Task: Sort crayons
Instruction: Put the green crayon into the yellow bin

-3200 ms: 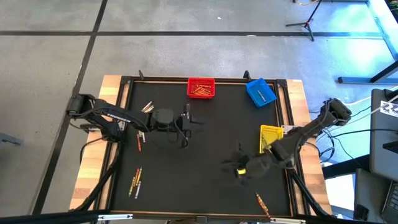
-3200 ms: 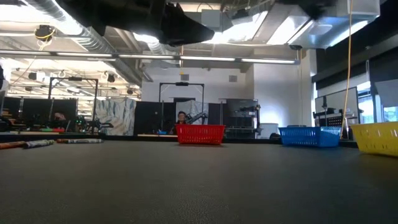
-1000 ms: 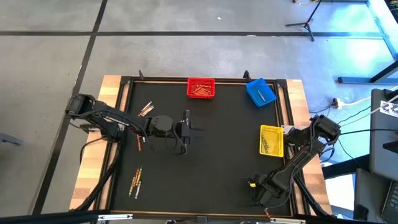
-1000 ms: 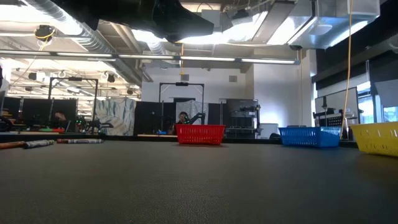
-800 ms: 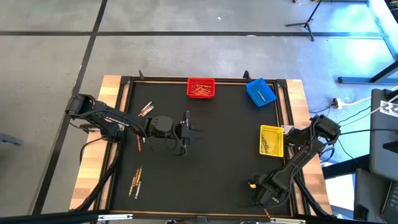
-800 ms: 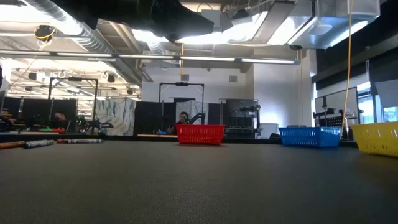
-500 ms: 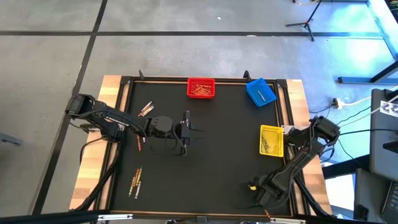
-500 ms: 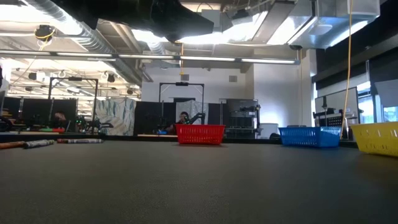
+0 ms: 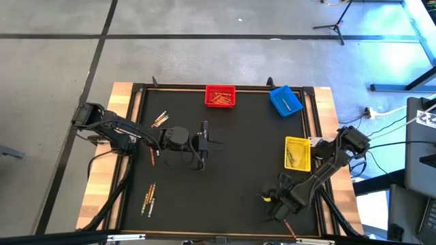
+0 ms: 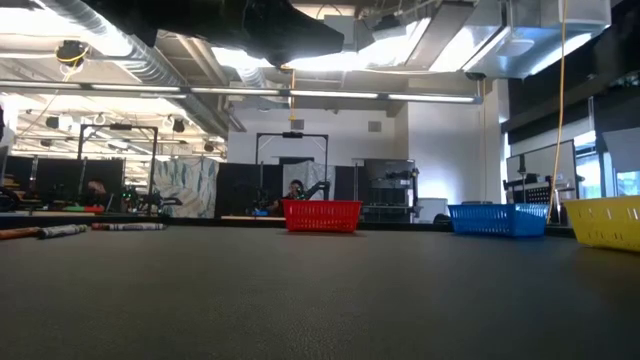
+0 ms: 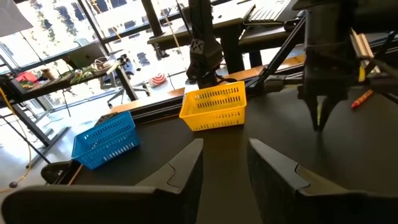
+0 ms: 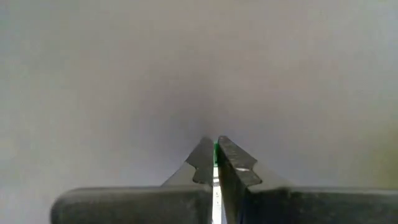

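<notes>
**Crayon sorting partly done, more sticks left on the mat**

At the near edge of the table (image 9: 122, 92), the right gripper (image 12: 214, 163) is pinched shut on a thin green and pale sliver, which seems to be a crayon. One crayon (image 9: 291, 229) is left lying just beside it, at the near right.

A small bunch of crayons (image 9: 148, 198) is still waiting at the near left. Farther back, the left gripper (image 11: 224, 163) is held over the middle of the mat, its fingers apart and nothing between them. More crayons (image 9: 160, 120) are lying at the far left.

The yellow bin (image 9: 296, 152) on the right has a few dark sticks in it. At the far edge, the red bin (image 9: 220, 96) is filled with several red and orange crayons. What is in the blue bin (image 9: 285, 101) cannot be made out.

So some sorting is judged done, and three groups are left.
</notes>
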Available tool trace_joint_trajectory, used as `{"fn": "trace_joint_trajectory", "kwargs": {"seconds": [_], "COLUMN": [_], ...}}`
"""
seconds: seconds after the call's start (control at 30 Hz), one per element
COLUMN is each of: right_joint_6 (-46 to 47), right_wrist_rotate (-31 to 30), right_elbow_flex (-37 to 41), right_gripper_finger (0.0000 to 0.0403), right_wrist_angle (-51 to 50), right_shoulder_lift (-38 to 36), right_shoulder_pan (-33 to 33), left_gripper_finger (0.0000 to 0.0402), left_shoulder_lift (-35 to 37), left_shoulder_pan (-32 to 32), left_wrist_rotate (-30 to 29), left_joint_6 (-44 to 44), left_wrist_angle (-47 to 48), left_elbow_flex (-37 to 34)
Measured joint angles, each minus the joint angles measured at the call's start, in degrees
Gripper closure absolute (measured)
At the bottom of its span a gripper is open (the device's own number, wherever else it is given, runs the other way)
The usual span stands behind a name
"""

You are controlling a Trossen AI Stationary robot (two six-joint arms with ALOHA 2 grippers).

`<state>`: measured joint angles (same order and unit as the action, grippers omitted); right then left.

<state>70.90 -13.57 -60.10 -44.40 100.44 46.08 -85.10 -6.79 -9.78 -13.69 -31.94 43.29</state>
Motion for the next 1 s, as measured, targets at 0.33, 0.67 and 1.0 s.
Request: {"fn": "trace_joint_trajectory", "kwargs": {"seconds": [0.33,0.67,1.0], "right_joint_6": [-2.14,3.84,8.35], "right_wrist_rotate": [1.91,4.1,3.88], "right_elbow_flex": [0.74,-2.66,1.12], "right_gripper_finger": [0.029,0.0255,0.0271], "right_wrist_angle": [0.91,-6.75,-3.94], "right_shoulder_lift": [-0.07,-0.66,-0.16], "right_shoulder_pan": [-4.14,1.7,4.49], "left_gripper_finger": [0.0287,0.0287,0.0287], "left_shoulder_lift": [0.0,0.0,0.0], "left_shoulder_pan": [0.0,0.0,0.0], "left_wrist_rotate": [0.0,0.0,-0.02], "left_joint_6": [0.0,0.04,0.02], "left_wrist_angle": [0.15,0.22,0.2], "left_elbow_flex": [0.0,0.0,0.0]}}
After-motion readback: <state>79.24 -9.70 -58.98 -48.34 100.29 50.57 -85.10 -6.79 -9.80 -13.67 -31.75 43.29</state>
